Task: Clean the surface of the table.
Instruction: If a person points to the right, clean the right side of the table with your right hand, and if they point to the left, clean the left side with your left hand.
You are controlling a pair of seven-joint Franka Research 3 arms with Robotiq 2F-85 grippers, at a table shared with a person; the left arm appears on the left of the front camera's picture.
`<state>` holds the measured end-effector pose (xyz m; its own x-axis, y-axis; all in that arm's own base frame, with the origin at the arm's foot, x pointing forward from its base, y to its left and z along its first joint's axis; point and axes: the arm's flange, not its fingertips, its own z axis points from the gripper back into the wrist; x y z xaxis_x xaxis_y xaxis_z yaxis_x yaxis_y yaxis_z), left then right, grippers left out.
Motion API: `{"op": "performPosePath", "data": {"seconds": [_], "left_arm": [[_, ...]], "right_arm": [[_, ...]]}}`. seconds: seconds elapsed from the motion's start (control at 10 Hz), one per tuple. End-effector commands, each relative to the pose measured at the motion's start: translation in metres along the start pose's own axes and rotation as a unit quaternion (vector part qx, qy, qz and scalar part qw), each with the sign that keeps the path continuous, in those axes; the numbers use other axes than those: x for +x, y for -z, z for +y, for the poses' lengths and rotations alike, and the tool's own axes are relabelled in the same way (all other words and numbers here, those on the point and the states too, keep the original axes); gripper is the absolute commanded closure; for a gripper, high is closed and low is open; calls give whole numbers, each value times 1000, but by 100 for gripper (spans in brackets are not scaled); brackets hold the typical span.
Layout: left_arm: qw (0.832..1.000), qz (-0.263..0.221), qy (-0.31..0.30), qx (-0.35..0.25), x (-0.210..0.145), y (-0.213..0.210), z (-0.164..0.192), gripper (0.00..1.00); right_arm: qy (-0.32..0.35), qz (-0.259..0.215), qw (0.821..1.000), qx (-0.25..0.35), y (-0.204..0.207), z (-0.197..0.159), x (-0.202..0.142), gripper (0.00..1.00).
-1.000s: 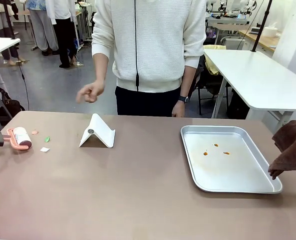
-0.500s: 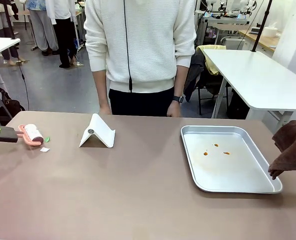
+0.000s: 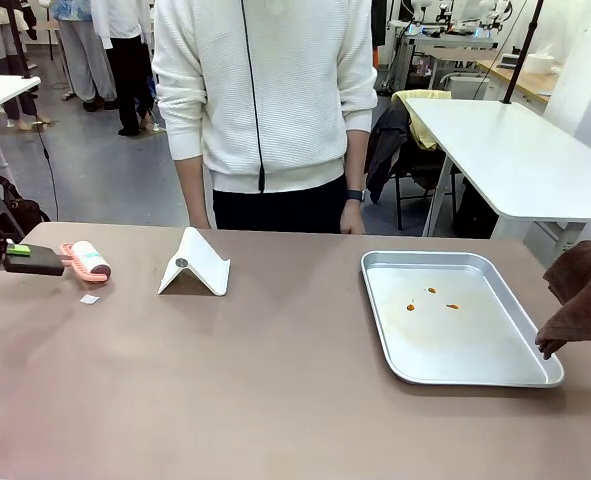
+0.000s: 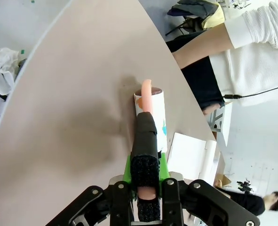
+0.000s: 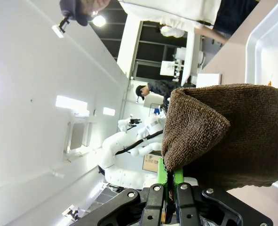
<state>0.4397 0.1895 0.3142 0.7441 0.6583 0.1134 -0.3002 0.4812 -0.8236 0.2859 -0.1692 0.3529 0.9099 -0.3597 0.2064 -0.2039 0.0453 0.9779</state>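
Pink roller point(image 3: 91, 260) on table point(image 3: 275, 380), in left fingers point(image 4: 163, 169); brown cloth point(image 5: 223, 136) in right fingers point(image 5: 160, 175).

No legible text, no labels or numbers on the table point(image 3: 275, 400) (lint roller point(image 3: 90, 260) too small to tell)

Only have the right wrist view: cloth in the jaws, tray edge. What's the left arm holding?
Observer: The left gripper is shut on the handle of a lint roller.
Operator: Where on the table?
Observer: Far-left part of the table, with the roller head pointing toward the middle. It looks to be down on the top, but I can't confirm contact.
Operator: Any debris near it?
Observer: One small white scrap, just on the robot's side of the roller head and apart from it.
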Motion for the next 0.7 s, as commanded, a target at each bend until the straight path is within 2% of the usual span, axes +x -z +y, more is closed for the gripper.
{"op": "performPosePath", "data": {"seconds": [0.0,0.4,0.6], "left_arm": [[1000,13,-14,17,-6,21,-6,78],[999,25,-30,-8,0,38,-28,78],[998,30,-30,-46,1,28,-36,78]], "right_arm": [[10,2,1000,-1,-1,8,0,100],[10,2,1000,-1,-1,8,0,100],[10,2,1000,-1,-1,8,0,100]]}}
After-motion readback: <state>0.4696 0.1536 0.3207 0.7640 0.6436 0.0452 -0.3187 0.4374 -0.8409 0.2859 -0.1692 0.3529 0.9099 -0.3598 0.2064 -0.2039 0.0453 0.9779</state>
